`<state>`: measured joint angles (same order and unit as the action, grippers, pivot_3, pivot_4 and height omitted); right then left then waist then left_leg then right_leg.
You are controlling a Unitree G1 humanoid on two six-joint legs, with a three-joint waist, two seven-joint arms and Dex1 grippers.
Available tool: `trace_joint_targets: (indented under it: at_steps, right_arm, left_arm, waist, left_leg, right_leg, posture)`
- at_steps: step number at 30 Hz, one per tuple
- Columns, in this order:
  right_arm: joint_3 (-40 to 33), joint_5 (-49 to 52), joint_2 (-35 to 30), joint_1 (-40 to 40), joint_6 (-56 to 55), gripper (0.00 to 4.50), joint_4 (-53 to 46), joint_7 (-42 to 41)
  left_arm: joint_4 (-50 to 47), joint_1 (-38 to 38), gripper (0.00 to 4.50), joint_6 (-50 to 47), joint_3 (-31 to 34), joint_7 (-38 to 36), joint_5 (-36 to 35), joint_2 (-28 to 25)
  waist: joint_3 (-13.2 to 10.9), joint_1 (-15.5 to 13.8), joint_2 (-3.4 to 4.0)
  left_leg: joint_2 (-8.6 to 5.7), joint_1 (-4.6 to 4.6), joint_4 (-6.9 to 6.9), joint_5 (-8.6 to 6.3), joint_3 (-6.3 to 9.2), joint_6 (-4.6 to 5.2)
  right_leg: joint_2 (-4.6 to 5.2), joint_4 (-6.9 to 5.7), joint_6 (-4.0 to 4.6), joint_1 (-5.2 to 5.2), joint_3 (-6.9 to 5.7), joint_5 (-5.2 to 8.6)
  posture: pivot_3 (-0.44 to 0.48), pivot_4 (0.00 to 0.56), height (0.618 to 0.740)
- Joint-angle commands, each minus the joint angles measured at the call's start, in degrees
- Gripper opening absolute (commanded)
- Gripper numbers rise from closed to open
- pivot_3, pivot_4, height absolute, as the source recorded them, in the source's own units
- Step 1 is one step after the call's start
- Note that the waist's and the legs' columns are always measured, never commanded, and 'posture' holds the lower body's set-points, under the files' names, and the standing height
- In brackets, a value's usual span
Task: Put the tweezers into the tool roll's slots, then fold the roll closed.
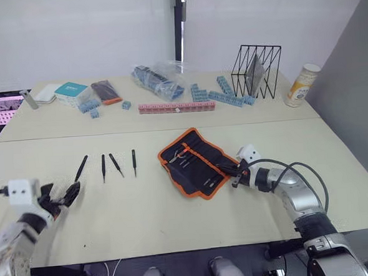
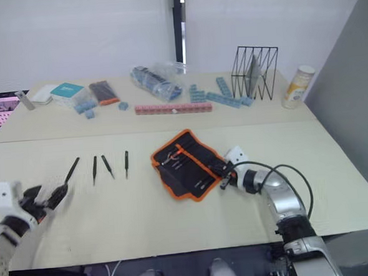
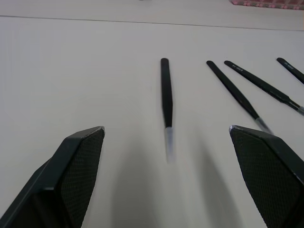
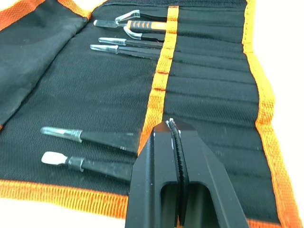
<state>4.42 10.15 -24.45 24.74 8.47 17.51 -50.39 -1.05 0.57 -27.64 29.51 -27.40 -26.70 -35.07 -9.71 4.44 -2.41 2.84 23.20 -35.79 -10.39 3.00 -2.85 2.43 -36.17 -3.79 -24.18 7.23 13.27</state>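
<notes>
- In the right wrist view the right gripper (image 4: 176, 142) has its fingers pressed together at the tool roll's (image 1: 195, 162) near edge; whether a tweezer sits between them is hard to make out.
- The slots (image 4: 209, 85) hide the lower halves of the tools tucked in them.
- Four tweezers (image 1: 103, 166) lie loose, left of centre in the left eye view, well apart from the roll.
- The left gripper (image 1: 61, 198), lower left, is spread wide and empty, near the leftmost tweezer.
- The table (image 1: 176, 207) is pale beige; blue blocks (image 1: 222, 93), a wire rack (image 1: 257, 69) and a bottle (image 1: 302, 84) line its far side before a white wall.
</notes>
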Motion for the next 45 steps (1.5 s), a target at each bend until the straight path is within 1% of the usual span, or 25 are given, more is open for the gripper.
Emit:
trace_joint_targets:
  at_steps: [1,5,8,12,15,16,18,26,35,37,39,45]
  right_arm:
    - [0.61,-0.29,-0.7,-1.85,2.33,0.0,-2.16,0.05]
    - [0.63,-0.21,-0.74,-2.68,3.51,0.0,-4.04,0.55]
    - [0.54,-0.16,-0.91,-2.85,4.07,0.0,-4.6,0.59]
    - [0.6,-0.2,-0.98,-2.75,4.63,0.0,-5.32,0.65]
    - [0.38,0.0,-0.93,-2.57,4.76,0.0,-6.24,0.76]
    - [0.31,0.06,-0.94,-2.54,4.77,0.0,-6.46,0.78]
    - [-0.32,0.61,-0.94,-2.22,4.82,0.0,-7.54,0.93]
    - [-2.5,3.35,-0.9,-1.15,6.56,0.0,-13.66,1.68]
    - [-2.01,3.31,-0.7,-1.76,8.04,0.0,-14.88,3.65]
    - [-2.31,3.43,-0.18,-2.11,8.62,0.0,-14.44,4.98]
    - [-2.43,3.52,0.13,-2.34,8.51,0.0,-13.84,5.75]
    - [-1.53,3.13,0.97,-3.89,7.26,0.0,-12.52,6.16]
  left_arm:
    - [-0.7,3.13,4.47,-5.98,-2.3,3.31,1.23,-1.51]
    - [1.23,6.51,4.47,-10.14,-4.43,6.27,3.36,-2.4]
    - [2.04,8.3,4.47,-11.93,-5.35,6.63,3.86,-2.68]
    - [5.45,10.78,4.47,-12.48,-7.19,5.25,4.74,-2.78]
    - [7.84,12.02,3.69,-11.87,-7.53,5.03,5.3,-2.32]
    - [8.18,12.24,3.31,-11.77,-7.32,4.95,5.25,-2.1]
    - [8.17,12.44,2.77,-11.3,-7.55,4.3,5.42,-2.07]
    - [10.65,13.92,0.04,-7.19,-7.43,2.07,5.88,-1.79]
    - [11.17,16.34,0.01,-6.16,-6.81,1.39,5.98,-2.64]
    - [9.42,17.03,0.01,-6.08,-5.87,0.26,4.25,-2.35]
    - [5.21,16.72,0.01,-5.99,-5.66,-3.07,1.6,-2.41]
    - [-3.45,18.9,0.01,-12.34,-10.69,-8.72,-2.52,-4.46]
  waist:
    - [0.0,0.01,0.0]
    - [0.0,-0.19,0.0]
    - [0.0,-0.3,0.0]
    - [0.0,-0.4,0.0]
    - [0.0,-0.41,0.03]
    - [0.0,-0.42,0.04]
    - [-0.01,-0.49,0.05]
    - [-0.05,-0.9,0.12]
    - [-0.06,-0.94,0.12]
    - [-0.06,-0.88,0.11]
    - [-0.07,-0.83,0.1]
    - [-0.08,-0.77,0.09]
  left_leg:
    - [0.0,0.0,0.05,-0.01,0.03,0.01]
    - [0.0,0.03,0.09,-0.01,0.1,0.01]
    - [0.0,0.01,0.07,-0.01,0.1,0.01]
    - [0.0,-0.03,0.04,-0.01,0.1,0.01]
    - [-0.01,-0.06,0.03,0.0,0.1,0.01]
    - [-0.01,-0.07,0.03,0.0,0.1,0.02]
    - [-0.01,-0.06,0.02,0.0,0.1,0.01]
    - [-0.04,0.06,0.0,0.0,0.11,0.01]
    - [-0.05,0.1,-0.02,0.0,0.13,0.01]
    - [-0.05,0.12,-0.01,0.0,0.13,0.01]
    - [-0.04,0.15,-0.01,0.0,0.14,0.01]
    - [-0.05,0.2,-0.02,0.0,0.15,0.01]
  right_leg:
    - [-0.01,0.0,0.01,-0.01,-0.03,0.01]
    - [-0.04,0.01,0.01,-0.04,-0.07,0.02]
    - [-0.04,0.01,0.01,-0.01,-0.06,0.02]
    - [-0.04,-0.01,0.01,0.02,-0.07,0.02]
    - [-0.04,-0.03,0.01,0.04,-0.07,0.02]
    - [-0.04,-0.04,0.02,0.05,-0.07,0.02]
    - [-0.03,-0.04,0.01,0.05,-0.06,0.01]
    - [-0.01,-0.01,-0.02,0.0,-0.05,-0.01]
    - [-0.01,-0.01,-0.04,-0.03,-0.06,-0.02]
    - [-0.01,-0.01,-0.04,-0.05,-0.07,-0.02]
    - [-0.01,0.0,-0.04,-0.06,-0.06,-0.02]
    - [-0.01,0.03,-0.06,-0.06,-0.06,-0.03]
  posture:
    - [0.0,0.15,0.737]
    - [0.0,0.15,0.737]
    - [0.0,0.15,0.737]
    - [0.0,0.15,0.737]
    - [0.0,0.15,0.737]
    - [0.0,0.15,0.737]
    - [0.0,0.15,0.737]
    - [0.0,0.15,0.737]
    - [0.0,0.15,0.737]
    - [0.0,0.15,0.737]
    - [0.0,0.15,0.737]
    - [0.0,0.15,0.737]
